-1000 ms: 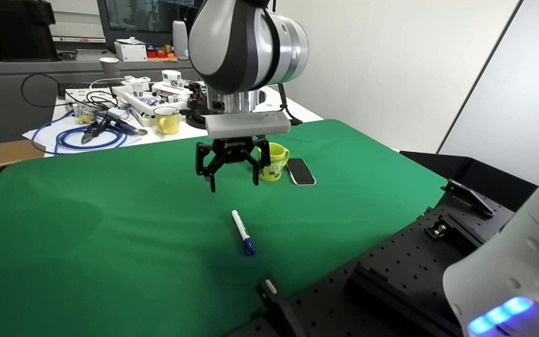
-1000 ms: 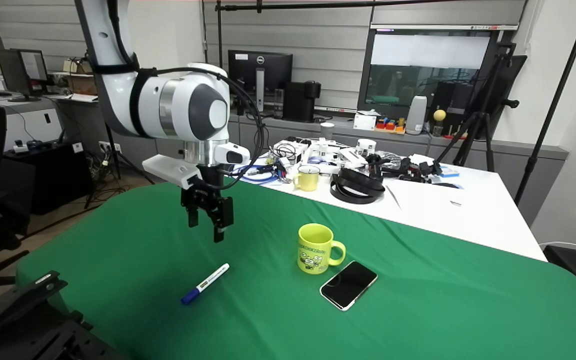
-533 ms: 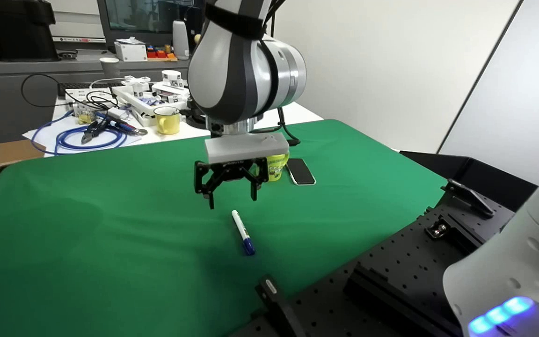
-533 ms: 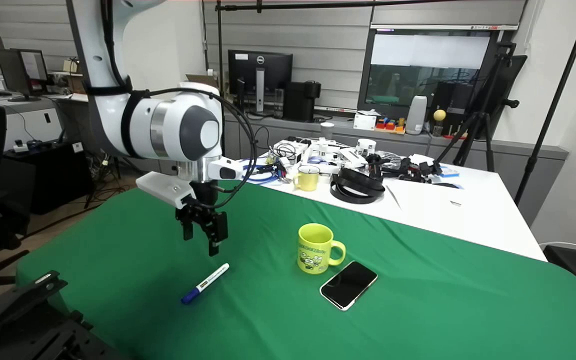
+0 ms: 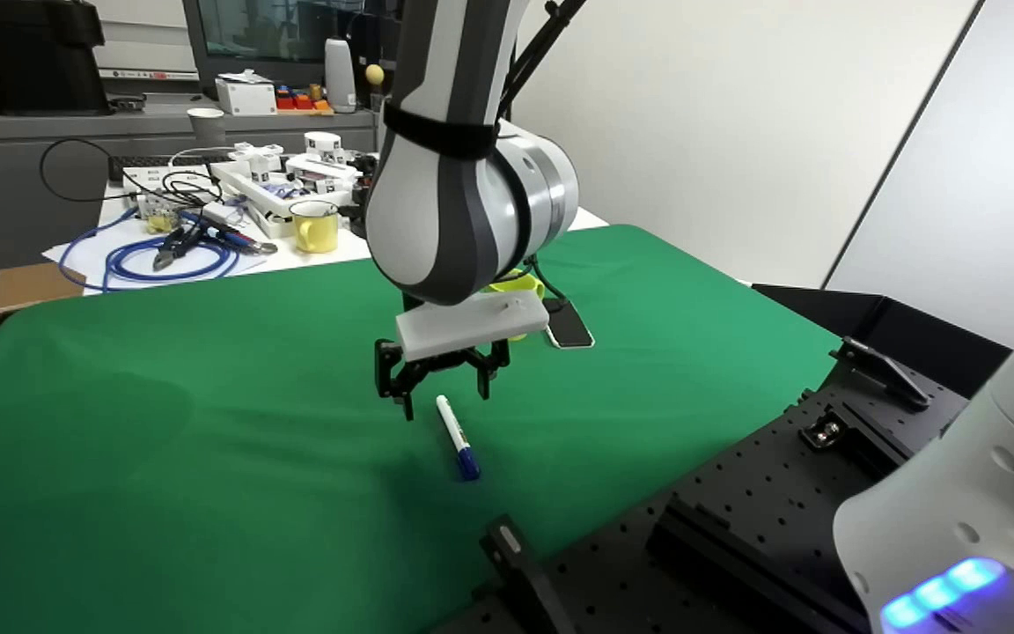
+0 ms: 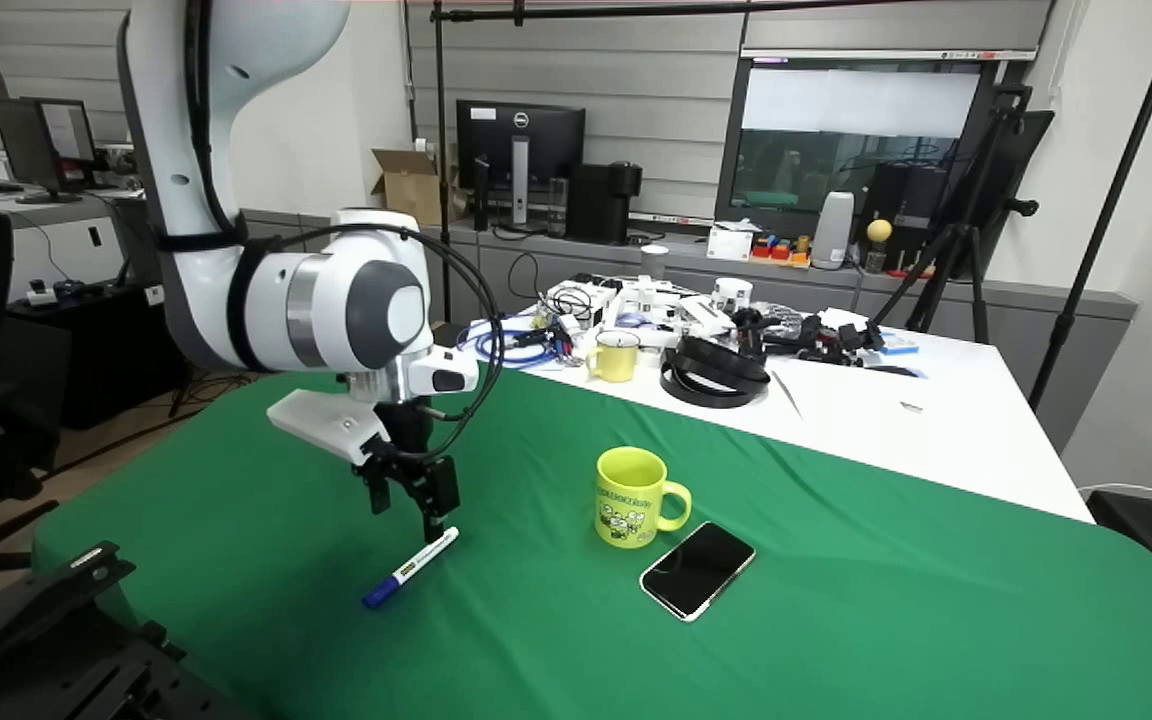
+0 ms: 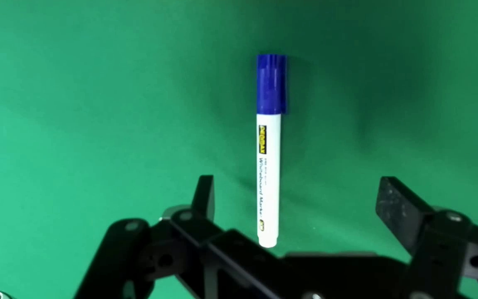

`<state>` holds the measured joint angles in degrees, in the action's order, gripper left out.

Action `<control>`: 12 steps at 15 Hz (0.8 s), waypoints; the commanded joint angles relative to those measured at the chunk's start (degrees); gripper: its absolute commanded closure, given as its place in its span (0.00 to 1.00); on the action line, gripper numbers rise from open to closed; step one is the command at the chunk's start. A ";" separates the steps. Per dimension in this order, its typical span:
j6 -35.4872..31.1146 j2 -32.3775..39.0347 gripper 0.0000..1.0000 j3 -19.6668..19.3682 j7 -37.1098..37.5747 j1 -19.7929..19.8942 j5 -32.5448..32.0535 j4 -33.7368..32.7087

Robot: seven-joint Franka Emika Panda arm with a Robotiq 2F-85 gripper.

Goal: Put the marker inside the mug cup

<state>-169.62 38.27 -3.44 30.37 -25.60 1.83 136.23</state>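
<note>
In an exterior view the marker point(image 5: 454, 438) lies flat on the near counter point(image 5: 208, 396), cap point(image 5: 469, 464) nearest. Pincer point(image 5: 446, 405) is slightly farther, above the white end, jaws apart, holding nothing. We read this as pre-grasp; marker's off-centre between the jaws, so next we should centre, lower, close. Mug point(image 6: 624, 502) is upright, farther right, phone point(image 5: 570, 328) just beside.
</note>
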 commanded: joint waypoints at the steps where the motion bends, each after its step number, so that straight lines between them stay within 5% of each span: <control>1: -2.89 2.20 0.00 -0.96 -0.98 -0.79 2.59 -0.07; 10: -7.14 6.47 0.00 -0.23 -3.94 -0.54 6.67 -0.45; 11: -7.75 6.85 0.25 -0.40 -3.99 -0.73 6.94 -0.48; 12: -7.95 7.14 0.26 -0.30 -4.29 -0.63 7.12 -0.52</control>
<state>-175.95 44.04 -3.66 27.19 -25.87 7.12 136.17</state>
